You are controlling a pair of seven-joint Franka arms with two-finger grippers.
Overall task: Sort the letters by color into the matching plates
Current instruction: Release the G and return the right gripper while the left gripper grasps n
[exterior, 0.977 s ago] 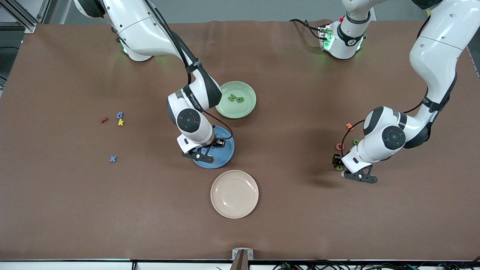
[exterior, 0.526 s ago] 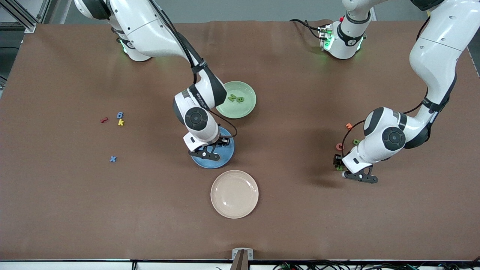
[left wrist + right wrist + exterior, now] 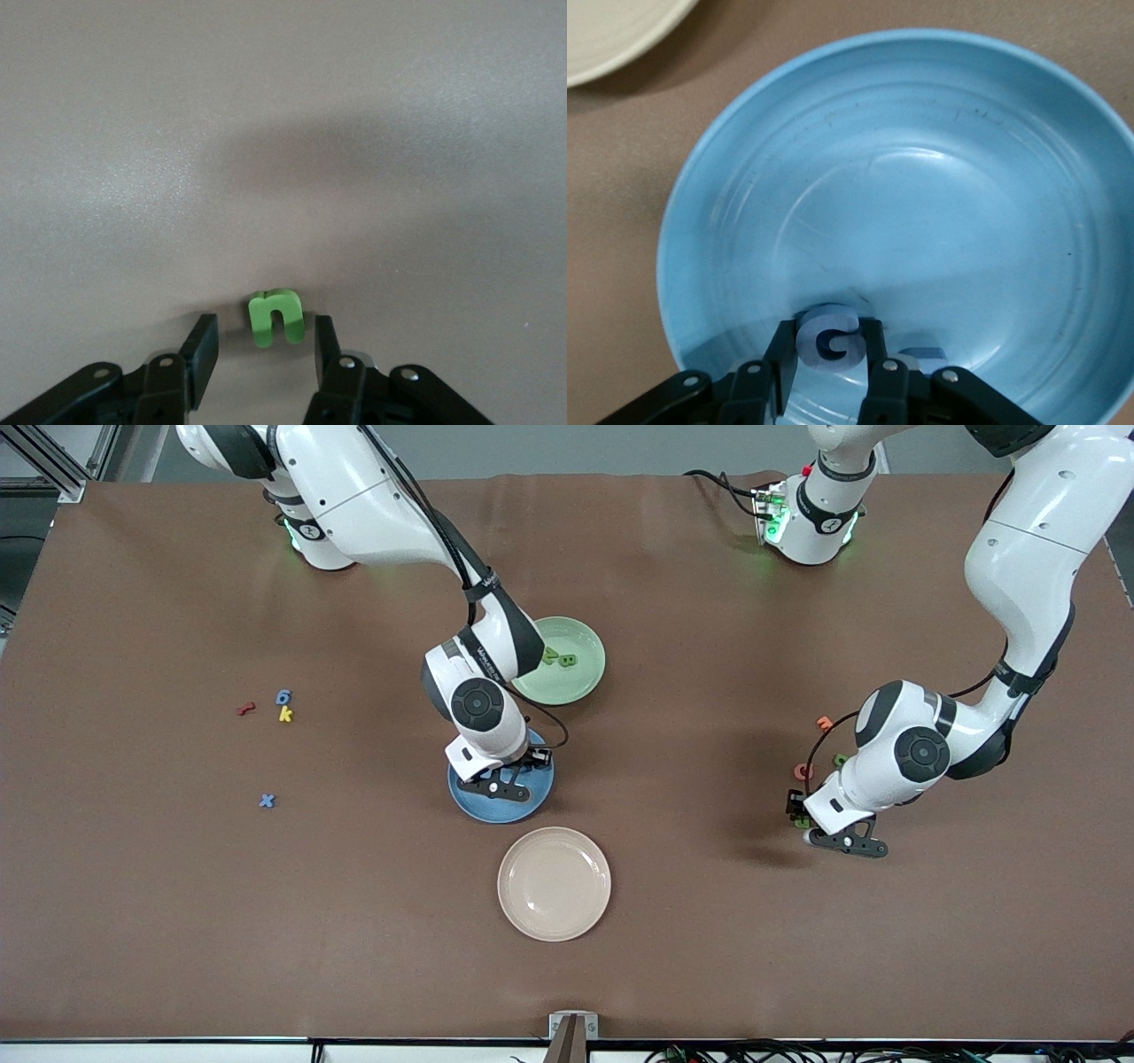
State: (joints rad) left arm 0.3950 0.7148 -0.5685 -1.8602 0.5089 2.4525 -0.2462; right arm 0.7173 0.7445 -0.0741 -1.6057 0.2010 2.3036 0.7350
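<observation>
My right gripper (image 3: pixel 507 778) is shut on a blue letter (image 3: pixel 826 328) and holds it just above the inside of the blue plate (image 3: pixel 462 801), whose bowl fills the right wrist view (image 3: pixel 921 177). My left gripper (image 3: pixel 802 815) is low at the table near the left arm's end, open, its fingers on either side of a green letter n (image 3: pixel 276 317) that lies on the mat. The green plate (image 3: pixel 580 684) holds two green letters (image 3: pixel 558 658). Another green letter (image 3: pixel 839 760) lies beside the left arm. A blue 6 (image 3: pixel 283 697) and a blue x (image 3: pixel 267 801) lie toward the right arm's end.
A cream plate (image 3: pixel 554 883) sits nearer the front camera than the blue plate. A red letter (image 3: pixel 246 708) and a yellow k (image 3: pixel 285 714) lie by the blue 6. Two orange letters (image 3: pixel 825 723) (image 3: pixel 803 771) lie by the left arm's wrist.
My right gripper has moved with the blue letter toward the left arm's end and down over the blue plate. My left gripper has shifted only slightly.
</observation>
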